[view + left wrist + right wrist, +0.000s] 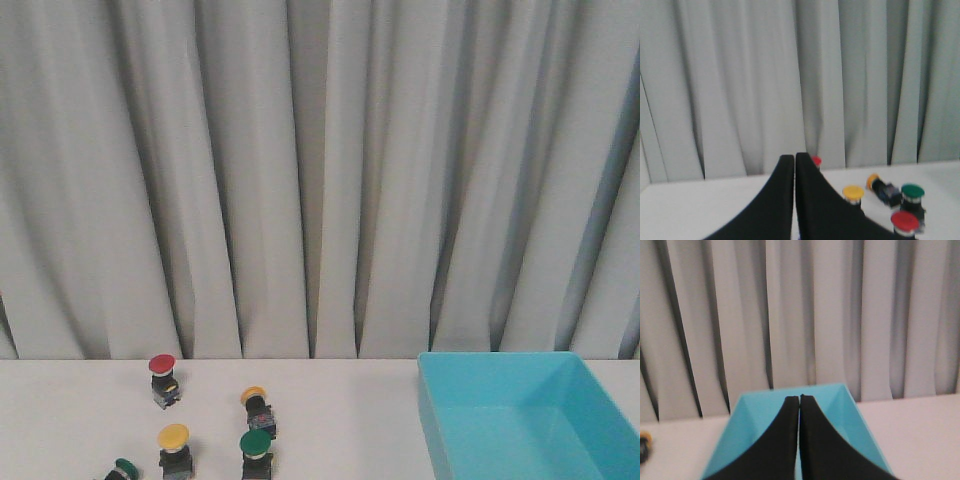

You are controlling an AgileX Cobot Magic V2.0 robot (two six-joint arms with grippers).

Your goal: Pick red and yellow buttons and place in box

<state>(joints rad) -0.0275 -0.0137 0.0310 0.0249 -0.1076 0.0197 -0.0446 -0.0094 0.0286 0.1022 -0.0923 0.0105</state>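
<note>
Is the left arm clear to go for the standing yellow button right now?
Probably yes: the yellow button stands ahead of the shut left gripper with nothing between, though the jaws must open first.

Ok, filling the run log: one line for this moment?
left gripper shut, empty | right gripper shut, empty | buttons on table | box holds none seen
</note>
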